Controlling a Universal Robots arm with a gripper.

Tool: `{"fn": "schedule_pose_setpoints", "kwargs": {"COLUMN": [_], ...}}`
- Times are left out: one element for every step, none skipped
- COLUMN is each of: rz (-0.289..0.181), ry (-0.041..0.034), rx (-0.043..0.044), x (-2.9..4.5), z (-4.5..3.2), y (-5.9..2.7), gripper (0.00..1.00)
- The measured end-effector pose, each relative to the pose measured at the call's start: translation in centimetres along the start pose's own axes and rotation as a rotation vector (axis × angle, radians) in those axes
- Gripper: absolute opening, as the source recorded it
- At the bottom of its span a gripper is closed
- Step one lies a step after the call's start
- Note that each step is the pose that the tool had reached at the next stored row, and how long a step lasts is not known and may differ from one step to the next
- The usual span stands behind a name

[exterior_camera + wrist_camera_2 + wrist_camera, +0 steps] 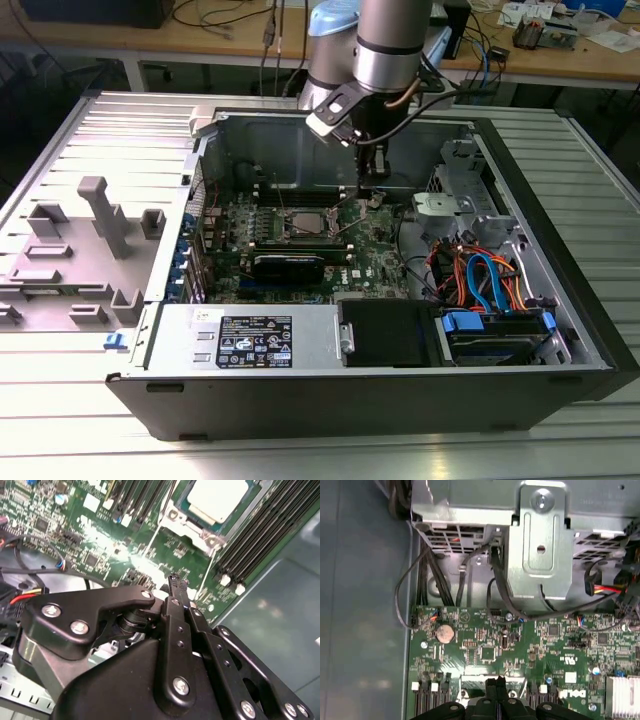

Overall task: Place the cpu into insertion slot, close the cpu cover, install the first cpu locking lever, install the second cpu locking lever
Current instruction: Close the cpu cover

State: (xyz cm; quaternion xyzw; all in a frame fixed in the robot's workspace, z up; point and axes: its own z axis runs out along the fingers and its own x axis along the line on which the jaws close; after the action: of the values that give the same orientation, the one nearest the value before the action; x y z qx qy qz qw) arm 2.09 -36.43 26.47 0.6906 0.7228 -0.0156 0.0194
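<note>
The cpu [217, 497] shows its pale silver top in the second wrist view, lying in the insertion slot [305, 222] on the green motherboard [485, 652]. The silvery cpu cover [187, 527] stands open beside it. My gripper [177, 582] hangs low over the board, a short way to the exterior view's right of the slot [373, 195]. Its black fingers [496, 682] meet tip to tip in both wrist views, shut with nothing between them. They touch neither the cpu nor the cover.
The board sits deep in an open black computer case [560, 250]. A metal drive cage [540, 540] with dark cables stands close beyond the gripper. Long black memory slots [260, 535] flank the socket. A power supply [255, 340] lines the near wall.
</note>
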Motion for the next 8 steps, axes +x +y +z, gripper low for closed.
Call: {"fn": "schedule_pose_setpoints", "kwargs": {"rz": [0.000,0.000,0.000,0.000,0.000,0.000,0.000,0.000], "ry": [0.0000,-0.0001,-0.0001,-0.0001,-0.0001,-0.0001,-0.0001,-0.0001], "rx": [0.0000,0.0000,0.0000,0.0000,0.0000,0.0001,0.0001,0.0001], "x": [-0.01,-0.02,-0.03,-0.04,-0.05,-0.06,-0.06,-0.07], "z": [0.00,0.00,0.01,0.01,0.01,0.01,0.01,0.01], "y": [0.20,0.40,0.69,0.99,1.22,1.32,1.39,1.46], "gripper": [0.11,0.11,0.11,0.11,0.11,0.11,0.11,0.11]}}
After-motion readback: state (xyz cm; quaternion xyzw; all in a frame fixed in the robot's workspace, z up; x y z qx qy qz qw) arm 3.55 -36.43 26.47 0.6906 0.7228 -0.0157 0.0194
